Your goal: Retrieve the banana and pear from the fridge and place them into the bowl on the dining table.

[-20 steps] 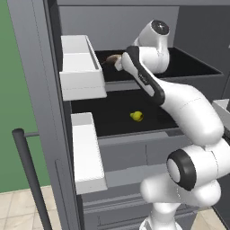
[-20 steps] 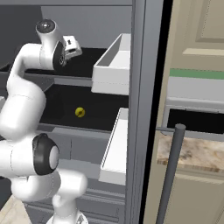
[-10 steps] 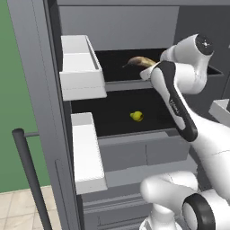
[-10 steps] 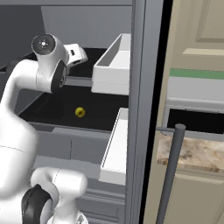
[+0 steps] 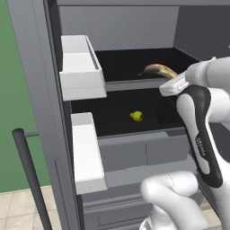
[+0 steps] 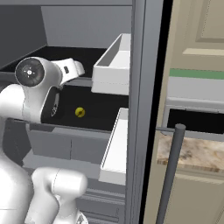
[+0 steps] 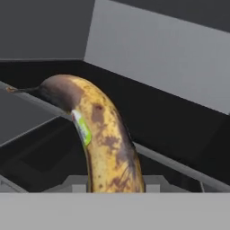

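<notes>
Jaws pinching the banana point(image 7: 105, 139), which rises close before the hand camera, dark tip uppermost. Lifted clear of the upper shelf since a second ago and drawn back toward the open front of the fridge point(image 5: 31, 67); first fruit judged secured, carry to the bowl outstanding. Farther in, pear point(image 5: 137, 116) untouched on lower shelf, second retrieval not begun.

A flat green wall point(image 5: 18, 112) stands left of the appliance in the left base view; below it lies a pale beige tiled floor point(image 5: 18, 211); tall beige panelled cabinets point(image 6: 197, 43) rise at the right of the right base view, crossed by a green band point(image 6: 197, 73); beneath sits a dark rectangular opening point(image 6: 194, 121).
</notes>
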Motion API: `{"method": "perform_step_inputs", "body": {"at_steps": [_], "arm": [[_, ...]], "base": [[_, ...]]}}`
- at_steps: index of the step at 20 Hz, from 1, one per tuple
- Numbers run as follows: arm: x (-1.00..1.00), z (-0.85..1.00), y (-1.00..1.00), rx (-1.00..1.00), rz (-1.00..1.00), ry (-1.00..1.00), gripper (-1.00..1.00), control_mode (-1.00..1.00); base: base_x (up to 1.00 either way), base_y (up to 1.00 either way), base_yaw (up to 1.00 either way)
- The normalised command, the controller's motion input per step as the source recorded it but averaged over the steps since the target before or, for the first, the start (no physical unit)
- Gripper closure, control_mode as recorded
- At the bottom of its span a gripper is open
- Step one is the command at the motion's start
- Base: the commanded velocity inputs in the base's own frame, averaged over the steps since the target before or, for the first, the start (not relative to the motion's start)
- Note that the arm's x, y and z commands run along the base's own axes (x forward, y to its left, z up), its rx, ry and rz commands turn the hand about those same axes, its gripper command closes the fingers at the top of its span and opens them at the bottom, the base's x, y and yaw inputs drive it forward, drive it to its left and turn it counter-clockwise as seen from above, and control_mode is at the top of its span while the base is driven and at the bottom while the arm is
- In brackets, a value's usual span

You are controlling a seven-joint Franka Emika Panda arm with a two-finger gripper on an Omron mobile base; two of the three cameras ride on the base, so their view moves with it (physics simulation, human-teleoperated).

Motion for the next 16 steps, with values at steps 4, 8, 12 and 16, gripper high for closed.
{"method": "perform_step_inputs", "body": {"at_steps": [4,8,12,16], "arm": [[-0.85,0.22,0.0,0.0,0.0,0.0,1.0,-1.0],[-0.4,0.01,0.0,0.0,0.0,0.0,1.0,1.0],[0.0,0.0,0.0,0.0,0.0,0.0,1.0,1.0],[0.0,0.0,0.0,0.0,0.0,0.0,1.0,1.0]], "base": [[0.0,0.0,0.0],[-0.08,0.0,0.0],[-0.33,0.0,0.0],[-0.51,0.0,0.0]]}}
